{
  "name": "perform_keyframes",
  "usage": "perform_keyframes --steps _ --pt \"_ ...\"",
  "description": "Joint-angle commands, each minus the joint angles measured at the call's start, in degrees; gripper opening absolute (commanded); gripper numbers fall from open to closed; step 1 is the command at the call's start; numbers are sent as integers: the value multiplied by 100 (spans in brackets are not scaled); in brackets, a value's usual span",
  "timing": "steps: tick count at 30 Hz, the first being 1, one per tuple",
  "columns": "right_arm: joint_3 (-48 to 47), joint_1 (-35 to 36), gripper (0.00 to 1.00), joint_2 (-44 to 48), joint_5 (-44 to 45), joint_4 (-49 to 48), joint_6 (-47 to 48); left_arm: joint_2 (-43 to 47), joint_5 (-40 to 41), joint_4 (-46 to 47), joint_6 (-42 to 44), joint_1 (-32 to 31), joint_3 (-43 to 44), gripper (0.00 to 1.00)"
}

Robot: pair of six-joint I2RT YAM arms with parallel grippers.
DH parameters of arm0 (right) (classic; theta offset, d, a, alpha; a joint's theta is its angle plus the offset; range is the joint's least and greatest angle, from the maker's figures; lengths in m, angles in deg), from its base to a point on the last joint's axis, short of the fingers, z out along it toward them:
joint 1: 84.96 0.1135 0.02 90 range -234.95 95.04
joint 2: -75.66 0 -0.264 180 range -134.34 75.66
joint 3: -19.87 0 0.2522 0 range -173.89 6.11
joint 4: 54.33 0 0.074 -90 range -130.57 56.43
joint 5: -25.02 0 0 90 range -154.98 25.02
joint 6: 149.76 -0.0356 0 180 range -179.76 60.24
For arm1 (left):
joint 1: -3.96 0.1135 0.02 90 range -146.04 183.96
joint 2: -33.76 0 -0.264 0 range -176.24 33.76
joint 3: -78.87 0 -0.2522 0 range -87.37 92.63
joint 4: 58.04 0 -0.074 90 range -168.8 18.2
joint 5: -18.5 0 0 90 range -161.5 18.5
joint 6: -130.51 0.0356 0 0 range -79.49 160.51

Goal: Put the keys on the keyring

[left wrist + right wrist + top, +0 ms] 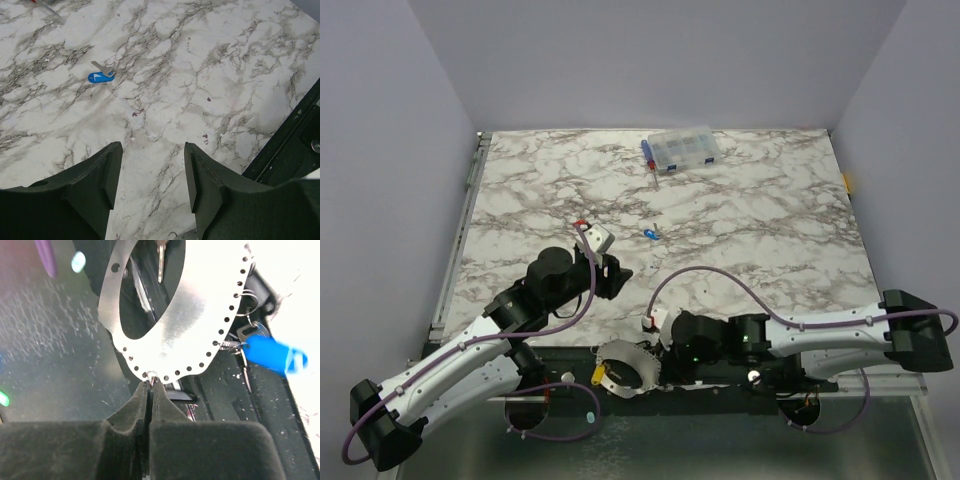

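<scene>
The keyring, a flat silver hoop with small holes punched round its rim, is held off the near edge of the worktop, above the dark frame between the two arm bases. The right tool is clenched on the hoop's lower rim, its pads pressed flat together over the thin metal. Gripping it by the edge like this probably keeps the face and most of the holes free for threading. A blue-tagged key already hangs from a small wire loop at one rim hole, a bare silver key dangles across the central opening, and a yellow tag shows at the hoop's left side in the overhead view. Further out, a loose blue key lies flat on the marble, well apart from the hoop. The left tool hovers above the worktop, released and empty, its jaws spread and pointing roughly toward that key, which suggests it is next to be fetched. At the far edge stands a clear compartment box with blue parts. The task looks partly done.
</scene>
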Motion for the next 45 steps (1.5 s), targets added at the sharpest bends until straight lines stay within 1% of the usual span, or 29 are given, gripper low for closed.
perform_keyframes --steps 1,3,6,11,13,16,20,26,28,31,35,37,39,41,43,45 --pt "-133 40 1 680 904 -37 36 87 -451 -78 60 23 146 59" --pt "-235 33 1 954 1379 113 184 126 -606 -30 54 23 138 59" --pt "-460 32 1 1093 1976 364 643 193 -727 54 41 18 116 59" --pt "-1229 -67 1 713 2464 779 1623 321 -626 84 59 18 102 59" --pt "-1555 -116 1 582 2588 791 1972 388 -551 84 68 18 109 58" --pt "-2124 -315 1 356 2561 791 2446 545 -177 35 80 27 135 58" --pt "-2963 -701 1 -27 2489 876 3144 896 599 -37 150 42 129 58" --pt "-3821 -1639 1 -521 1784 823 3804 1515 1543 -60 158 126 91 58" --pt "-4076 -1835 1 -726 1735 878 3973 1727 1671 -55 186 149 70 59" --pt "-4141 -1946 1 -943 1743 920 4102 2004 1612 -36 213 163 48 60" --pt "-3430 -2117 1 -960 1319 503 3717 2125 1409 -1 262 159 -10 64" --pt "-3120 -2162 1 -886 1199 340 3443 2025 1092 69 282 167 -67 70" --pt "-2978 -2236 1 -792 1089 287 3235 1821 662 187 311 165 -114 72" --pt "-2966 -2368 1 -721 1066 419 3094 1568 250 324 324 163 -180 74" --pt "-2974 -2488 1 -612 816 592 3004 1354 -226 563 397 163 -306 81" --pt "-2998 -2569 1 -461 657 758 2915 1255 -605 867 479 163 -460 85"
